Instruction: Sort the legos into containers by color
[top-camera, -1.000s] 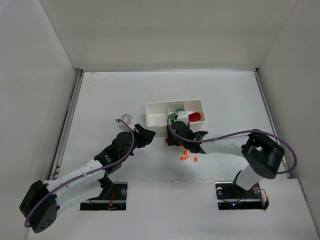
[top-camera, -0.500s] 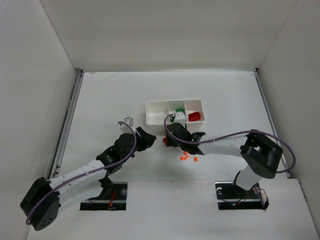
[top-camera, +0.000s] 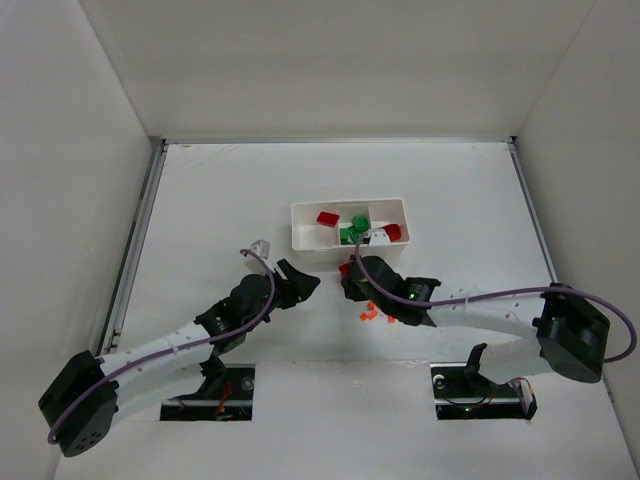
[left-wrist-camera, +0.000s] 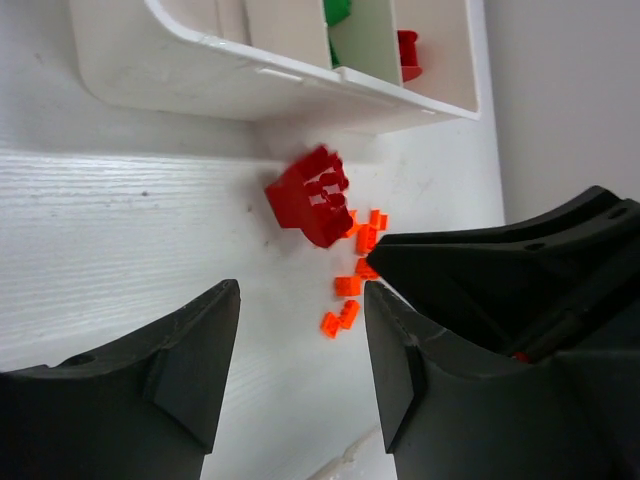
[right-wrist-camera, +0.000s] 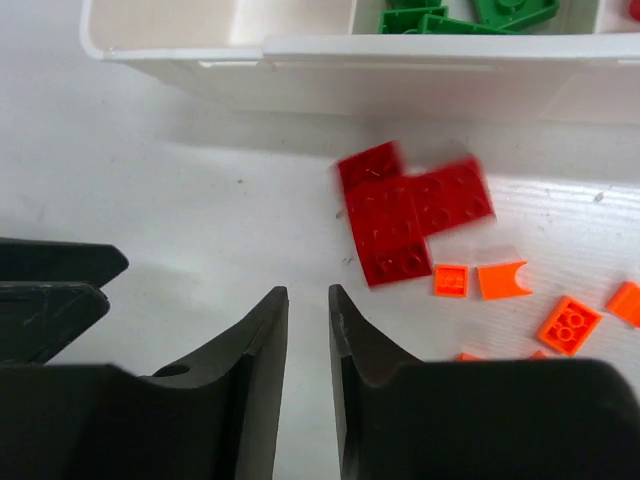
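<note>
Jaws of the right gripper (right-wrist-camera: 308, 295) stand nearly closed on nothing; the left gripper (left-wrist-camera: 300, 300) is half open and empty. Orange bits (right-wrist-camera: 565, 325) lie at three o'clock, the red brick (right-wrist-camera: 415, 215) at one, just short of the tray (right-wrist-camera: 380, 48). Opening wider and centring over the brick should avoid pinching orange bits.

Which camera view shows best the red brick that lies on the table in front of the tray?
The left wrist view: the red brick is whole, if a little blurred. The right wrist view shows it larger but blurred too; the top view gives only a red speck.
</note>
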